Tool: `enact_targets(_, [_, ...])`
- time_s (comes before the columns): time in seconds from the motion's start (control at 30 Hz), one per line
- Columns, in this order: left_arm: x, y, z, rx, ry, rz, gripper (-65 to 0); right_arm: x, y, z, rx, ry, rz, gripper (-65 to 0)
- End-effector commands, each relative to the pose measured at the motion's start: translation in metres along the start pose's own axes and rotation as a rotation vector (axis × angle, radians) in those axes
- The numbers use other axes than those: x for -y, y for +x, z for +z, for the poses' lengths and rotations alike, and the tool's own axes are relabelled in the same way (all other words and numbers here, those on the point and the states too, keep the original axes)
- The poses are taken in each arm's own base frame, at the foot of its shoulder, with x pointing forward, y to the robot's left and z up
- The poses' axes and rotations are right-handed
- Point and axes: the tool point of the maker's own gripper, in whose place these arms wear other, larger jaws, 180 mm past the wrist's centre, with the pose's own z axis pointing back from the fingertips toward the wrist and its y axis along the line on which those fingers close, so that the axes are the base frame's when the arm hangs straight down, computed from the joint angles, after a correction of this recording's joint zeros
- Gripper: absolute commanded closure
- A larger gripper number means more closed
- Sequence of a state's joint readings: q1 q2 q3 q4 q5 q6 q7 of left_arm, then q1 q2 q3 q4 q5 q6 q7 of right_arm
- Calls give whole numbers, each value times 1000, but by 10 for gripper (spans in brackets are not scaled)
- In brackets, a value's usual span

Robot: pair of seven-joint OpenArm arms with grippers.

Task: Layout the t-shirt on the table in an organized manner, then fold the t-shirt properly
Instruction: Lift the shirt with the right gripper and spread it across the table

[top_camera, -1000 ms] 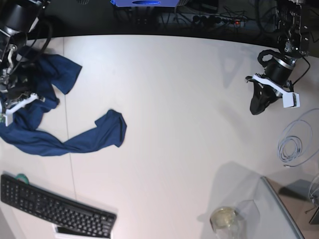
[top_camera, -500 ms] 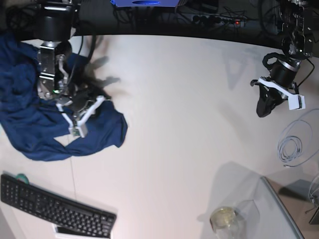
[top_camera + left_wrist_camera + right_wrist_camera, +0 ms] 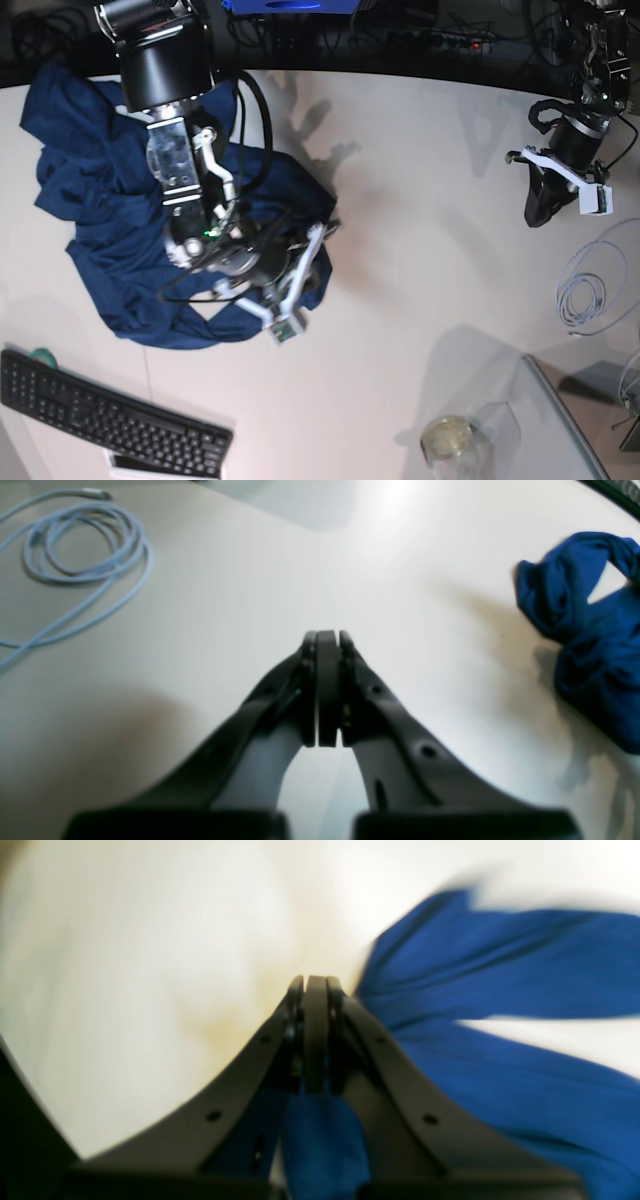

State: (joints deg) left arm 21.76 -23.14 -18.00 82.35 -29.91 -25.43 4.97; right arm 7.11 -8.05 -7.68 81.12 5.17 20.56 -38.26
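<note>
T-shirt (image 3: 100, 215), crumpled, spreads from the upper left of the base frame diagonally down toward centre on the table (image 3: 420, 250). Right gripper (image 3: 316, 985) pinches a fold, seen only in its wrist view. Left gripper (image 3: 327, 640), clenched and empty, hangs at upper right near a cable (image 3: 585, 290). A keyboard (image 3: 110, 415) lies lower left.

the t-shirt (image 3: 110, 220) is soft matt navy knit cloth; the desk (image 3: 420, 300) is smooth, faintly glossy white; the left end effector (image 3: 327, 690) looks matt black plastic.
</note>
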Motion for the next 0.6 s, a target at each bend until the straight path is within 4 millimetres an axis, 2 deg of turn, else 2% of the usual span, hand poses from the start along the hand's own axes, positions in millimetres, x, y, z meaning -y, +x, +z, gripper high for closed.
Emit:
enact_targets(0.0, [4,13,-1,44,-17,-6,0,27,15,18,50,-76,-34,-11])
enact_targets(0.07, [18,9,-6,45,-42,11,0,64,12,52,71,-187,-111,-50])
enact_targets(0.13, [41,5,-10,46,-91,28,0,90,-9,86,55,-284,-165,-161])
enact_targets(0.17, [56,5,-13,48,-122,32,0,99,-22,100,38,-319,-163,-233])
enact_targets(0.23, [85,4,-16,53,-188,40,-15,99,-49,115,-9,-344,-149,-374])
enact_targets(0.3, [117,3,-19,54,-262,47,-196,95,-77,123,-61,-350,-161,-486])
enact_targets(0.37, [143,3,-23,58,-321,59,-326,89,-98,126,-100,-346,-177,-486])
enact_targets(0.43, [167,1,-32,57,-372,80,-402,85,-111,125,-97,-344,-194,-455])
enact_targets(0.5, [189,-11,-41,25,-420,100,-411,89,-123,120,-90,-374,-247,-438])
enact_targets(0.57, [211,-25,-48,-14,-467,112,-411,95,-138,115,-107,-409,-298,-449])
